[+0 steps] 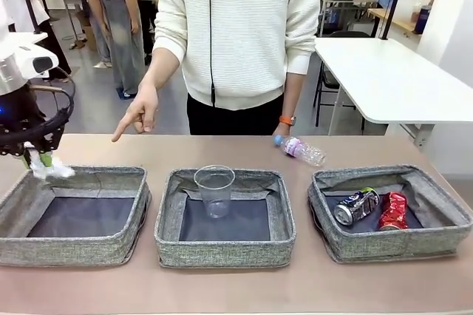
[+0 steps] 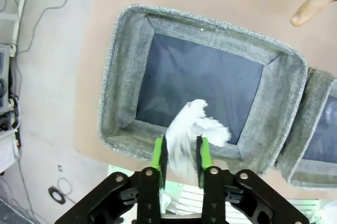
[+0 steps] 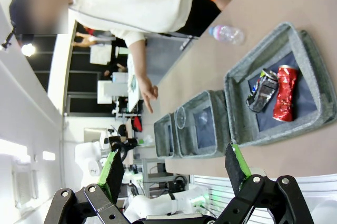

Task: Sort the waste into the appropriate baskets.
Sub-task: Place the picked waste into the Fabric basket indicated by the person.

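Left pincer (image 2: 181, 155) around crumpled white paper (image 2: 192, 132), ragged, above left basket (image 2: 126, 77).

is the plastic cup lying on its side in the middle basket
No, the clear plastic cup stands upright in the middle basket.

Crumpled white paper (image 2: 185, 135) sits between, perhaps touching, green pads (image 2: 159, 153) above basket (image 2: 122, 74).

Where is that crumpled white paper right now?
The crumpled white paper sits between the left tool's green pads, above the near rim of the leftmost basket.
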